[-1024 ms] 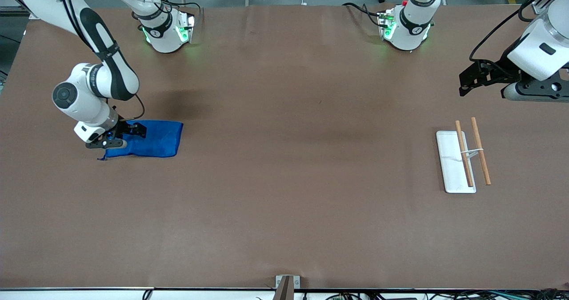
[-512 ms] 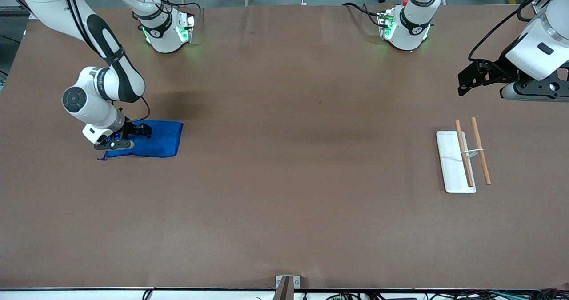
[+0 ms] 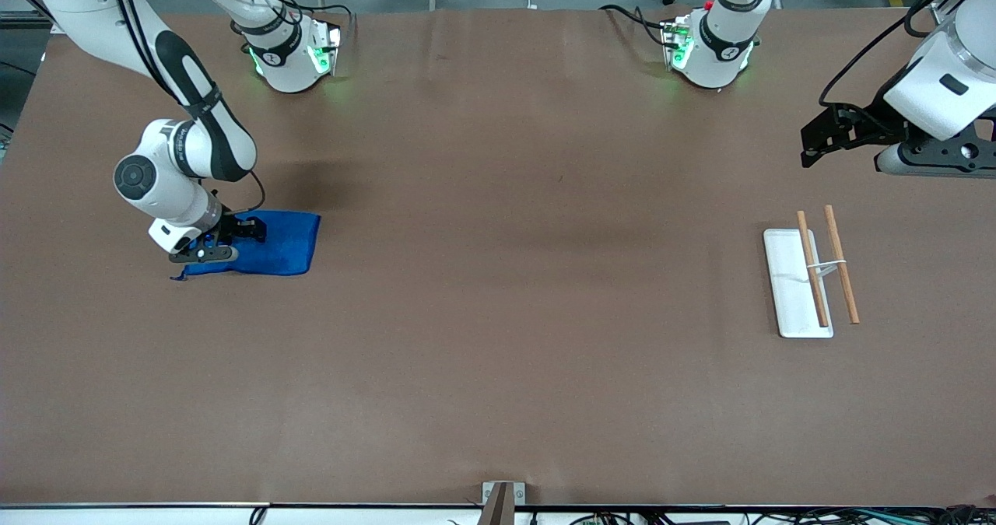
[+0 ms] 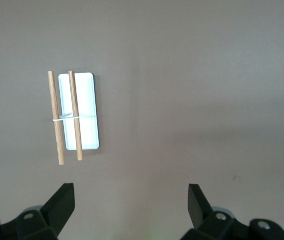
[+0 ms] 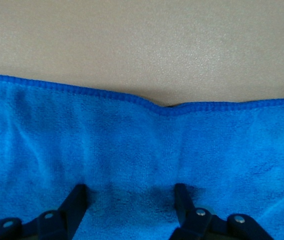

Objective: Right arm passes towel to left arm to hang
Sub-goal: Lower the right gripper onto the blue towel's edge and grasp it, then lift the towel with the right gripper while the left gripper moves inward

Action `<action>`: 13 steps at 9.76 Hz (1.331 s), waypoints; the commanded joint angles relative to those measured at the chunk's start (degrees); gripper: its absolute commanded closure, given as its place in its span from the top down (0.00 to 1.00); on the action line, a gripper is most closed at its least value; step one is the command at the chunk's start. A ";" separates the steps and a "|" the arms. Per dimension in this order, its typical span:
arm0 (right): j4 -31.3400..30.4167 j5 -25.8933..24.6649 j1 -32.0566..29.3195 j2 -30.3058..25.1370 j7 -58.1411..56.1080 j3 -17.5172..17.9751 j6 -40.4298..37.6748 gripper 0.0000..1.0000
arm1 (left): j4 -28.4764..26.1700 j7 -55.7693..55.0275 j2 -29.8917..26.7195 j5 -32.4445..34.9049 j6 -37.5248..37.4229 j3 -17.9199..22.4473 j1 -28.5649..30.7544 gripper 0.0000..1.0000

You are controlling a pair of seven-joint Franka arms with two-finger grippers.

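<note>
The small bright blue soft towel (image 3: 268,243) lies flat on the brown table (image 3: 498,315), toward the right arm's end of it. The white jointed right arm (image 3: 167,105) bends down to it, and the black two-finger right gripper (image 3: 226,239) sits on the end of the towel that points away from the table's middle. In the right wrist view its two fingers (image 5: 77,200) stand spread and press down into the blue cloth (image 5: 142,150), with a band of towel between them; they do not pinch it together.

The white left arm (image 3: 945,82) waits in the air at its own end of the table. The left gripper (image 4: 131,197) is spread wide and holds nothing. It hangs over bare table near a white rectangular tray (image 3: 790,284) with two thin wooden rods (image 3: 826,264), one lying along the tray and one just beside it.
</note>
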 commanded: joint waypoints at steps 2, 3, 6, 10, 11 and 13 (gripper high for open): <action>0.44 0.58 -0.02 0.89 -0.03 0.11 0.41 0.16 | -0.35 -0.36 0.94 -0.68 -1.12 -0.24 0.08 1.00; 0.44 0.58 -0.02 0.89 0.06 0.11 0.32 0.07 | -0.36 -0.27 0.85 -0.68 -1.12 -0.24 0.08 1.00; 0.62 0.58 -0.29 0.72 0.41 0.11 -0.03 0.00 | -0.27 -0.27 0.76 -0.68 -1.12 -0.24 0.16 1.00; 3.15 1.80 -0.20 -1.65 0.94 0.20 -5.36 0.00 | -0.27 -0.27 1.03 -0.85 -1.03 -0.33 -0.19 1.00; 5.34 1.98 -0.20 -2.96 0.94 0.20 -10.00 0.00 | -0.27 -0.27 1.11 -0.85 -1.03 -0.85 -0.19 1.00; 10.78 2.77 -0.11 -4.90 0.85 0.20 -19.67 0.00 | -0.27 -0.27 1.55 -0.85 -0.94 -1.20 -0.28 1.00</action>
